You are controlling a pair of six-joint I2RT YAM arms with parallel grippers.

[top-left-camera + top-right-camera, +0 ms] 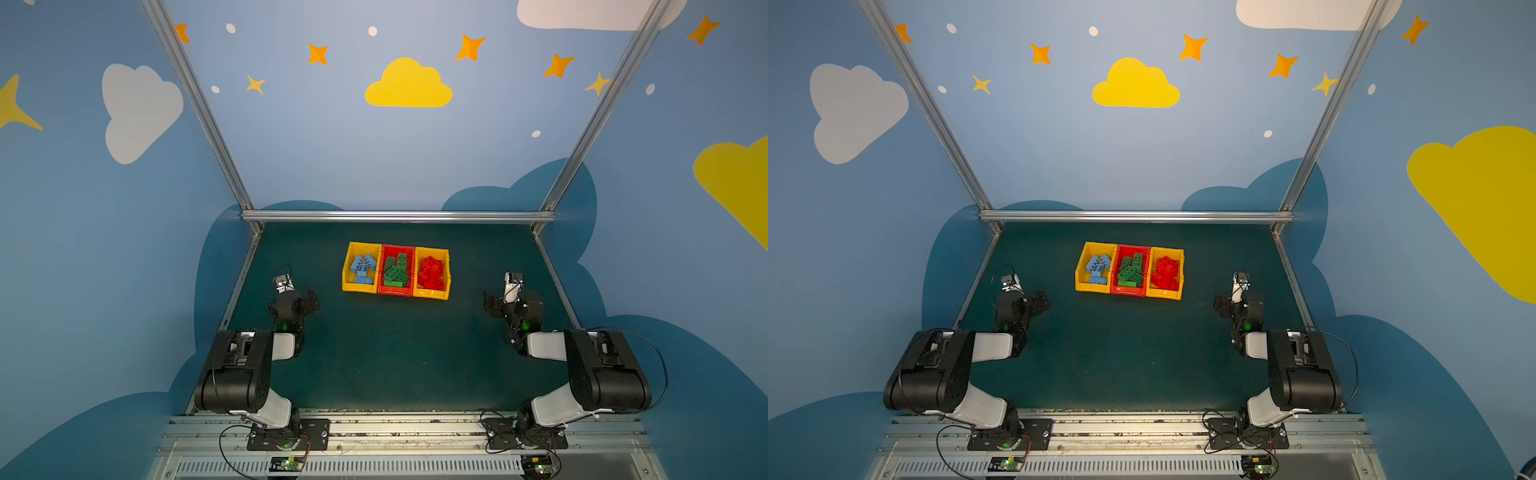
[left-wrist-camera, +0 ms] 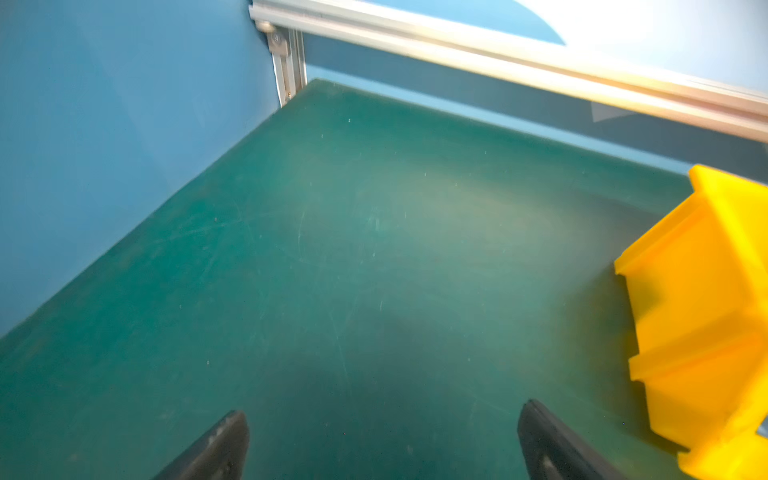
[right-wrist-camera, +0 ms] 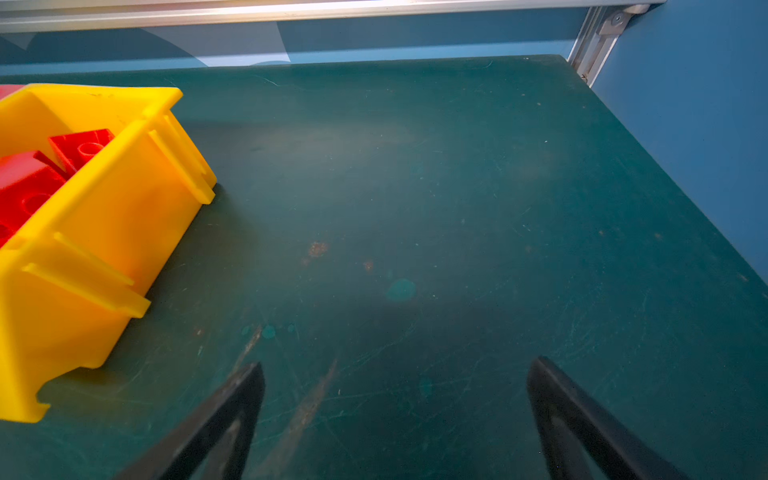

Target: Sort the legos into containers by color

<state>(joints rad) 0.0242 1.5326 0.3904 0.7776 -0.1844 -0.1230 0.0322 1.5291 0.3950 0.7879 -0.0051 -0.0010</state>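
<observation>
The containers stand in a row at the back middle of the mat in both top views. The left yellow bin [image 1: 359,288] [image 1: 1092,287] holds light blue legos [image 1: 363,268] [image 1: 1097,268]. The red bin [image 1: 395,291] [image 1: 1128,291] holds green legos [image 1: 395,270] [image 1: 1131,270]. The right yellow bin [image 1: 431,294] [image 1: 1164,294] [image 3: 104,232] holds red legos [image 1: 431,272] [image 1: 1165,272] [image 3: 25,183]. My left gripper [image 1: 296,300] [image 2: 382,415] hangs open and empty over bare mat, left of the bins. The left wrist view shows that yellow bin [image 2: 706,311] from outside. My right gripper [image 1: 512,302] [image 3: 397,365] is open and empty, right of the bins.
A dark green mat [image 1: 395,353] covers the table. An aluminium rail [image 1: 399,216] runs along the back edge, with slanted posts at both back corners and blue walls close on each side. Both arm bases sit on the front rail [image 1: 399,428].
</observation>
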